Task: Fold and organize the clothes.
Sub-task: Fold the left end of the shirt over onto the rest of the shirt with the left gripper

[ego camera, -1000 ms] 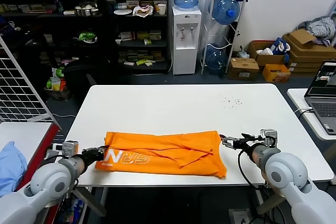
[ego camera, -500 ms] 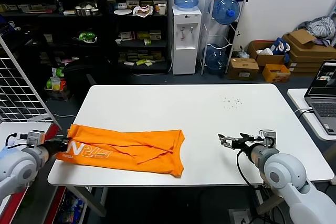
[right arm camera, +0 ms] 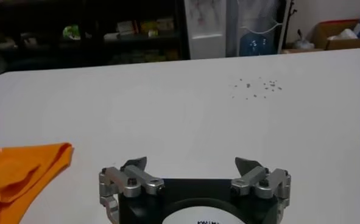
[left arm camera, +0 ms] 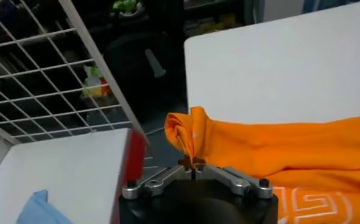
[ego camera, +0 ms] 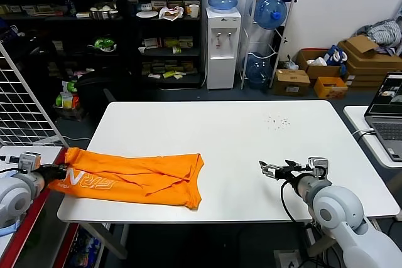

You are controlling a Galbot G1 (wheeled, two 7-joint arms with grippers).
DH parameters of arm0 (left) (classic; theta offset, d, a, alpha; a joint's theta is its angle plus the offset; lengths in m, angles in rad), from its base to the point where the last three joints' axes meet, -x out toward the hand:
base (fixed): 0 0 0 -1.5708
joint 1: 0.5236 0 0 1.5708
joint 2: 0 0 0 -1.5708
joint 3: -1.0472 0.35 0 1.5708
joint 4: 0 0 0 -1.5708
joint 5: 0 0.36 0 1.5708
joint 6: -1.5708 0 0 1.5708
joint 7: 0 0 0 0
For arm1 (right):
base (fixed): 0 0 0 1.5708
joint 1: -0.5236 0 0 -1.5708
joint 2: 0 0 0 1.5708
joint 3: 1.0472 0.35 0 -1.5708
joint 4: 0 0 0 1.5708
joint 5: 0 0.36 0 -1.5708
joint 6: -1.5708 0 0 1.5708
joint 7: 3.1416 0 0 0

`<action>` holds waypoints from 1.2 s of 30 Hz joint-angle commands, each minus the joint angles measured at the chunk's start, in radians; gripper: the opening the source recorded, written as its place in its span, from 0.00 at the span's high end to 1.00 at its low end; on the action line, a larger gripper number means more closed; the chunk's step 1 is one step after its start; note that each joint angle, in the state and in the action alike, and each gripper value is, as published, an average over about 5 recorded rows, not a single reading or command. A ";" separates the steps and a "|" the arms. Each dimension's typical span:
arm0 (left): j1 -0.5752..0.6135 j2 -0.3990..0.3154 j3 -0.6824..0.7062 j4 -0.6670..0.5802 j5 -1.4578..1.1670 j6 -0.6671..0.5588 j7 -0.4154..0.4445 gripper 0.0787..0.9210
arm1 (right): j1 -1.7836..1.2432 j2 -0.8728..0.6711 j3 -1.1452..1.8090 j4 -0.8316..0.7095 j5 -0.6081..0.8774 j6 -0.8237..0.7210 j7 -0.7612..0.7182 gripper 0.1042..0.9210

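Observation:
The orange T-shirt (ego camera: 135, 178) lies folded into a long band on the white table (ego camera: 239, 136), at its front left, with white lettering near its left end, which overhangs the table's left edge. My left gripper (ego camera: 58, 171) is shut on that left end; the left wrist view shows the pinched fabric (left arm camera: 189, 137) bunched between the jaws of the left gripper (left arm camera: 192, 163). My right gripper (ego camera: 271, 169) is open and empty over the table's front right, well clear of the shirt's right end (right arm camera: 21, 173). In its own wrist view the right gripper (right arm camera: 192, 164) has its jaws wide apart.
A side table with a red edge (ego camera: 28, 211) and a light blue cloth (left arm camera: 36, 207) stands at the left, with a wire grid rack (ego camera: 22, 105) behind it. A laptop (ego camera: 389, 114) sits on another table at right. Small specks (ego camera: 276, 122) dot the white table's far right.
My left gripper has pulled the shirt leftward across the table, so its left end now overhangs the edge. The right gripper has barely moved.

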 commanded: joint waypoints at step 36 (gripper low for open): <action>-0.450 -0.504 0.436 -0.241 -0.347 0.061 -0.415 0.98 | -0.025 0.026 0.014 -0.011 -0.003 -0.003 0.050 0.00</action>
